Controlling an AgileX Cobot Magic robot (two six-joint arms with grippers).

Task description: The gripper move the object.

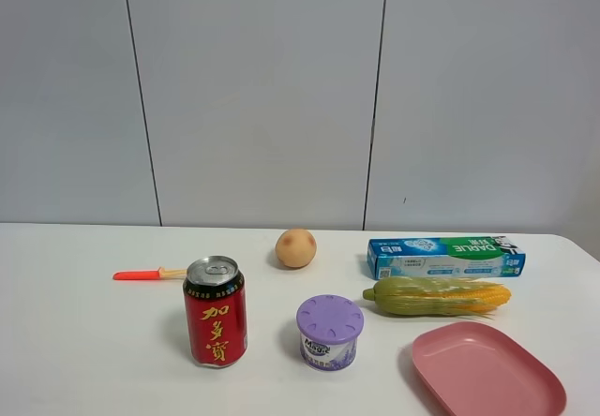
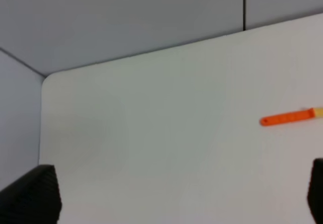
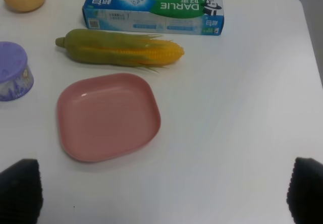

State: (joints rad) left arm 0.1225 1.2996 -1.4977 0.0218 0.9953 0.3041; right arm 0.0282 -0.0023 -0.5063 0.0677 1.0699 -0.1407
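The object, a small round tub (image 1: 330,332) with a lilac perforated lid and a white "Magic" label, stands upright near the table's front middle. It also shows at the edge of the right wrist view (image 3: 12,70). No arm appears in the exterior high view. My right gripper (image 3: 164,191) is open and empty, its black fingertips (image 3: 20,188) spread wide above bare table, apart from the tub. My left gripper (image 2: 174,199) is open and empty over the table's left part. The tub is out of the left wrist view.
A red drink can (image 1: 216,311) stands left of the tub. A pink plate (image 1: 487,374) lies at the front right, with a corn cob (image 1: 438,296) and a toothpaste box (image 1: 445,257) behind it. A round fruit (image 1: 295,247) and an orange-handled tool (image 1: 148,274) lie further back.
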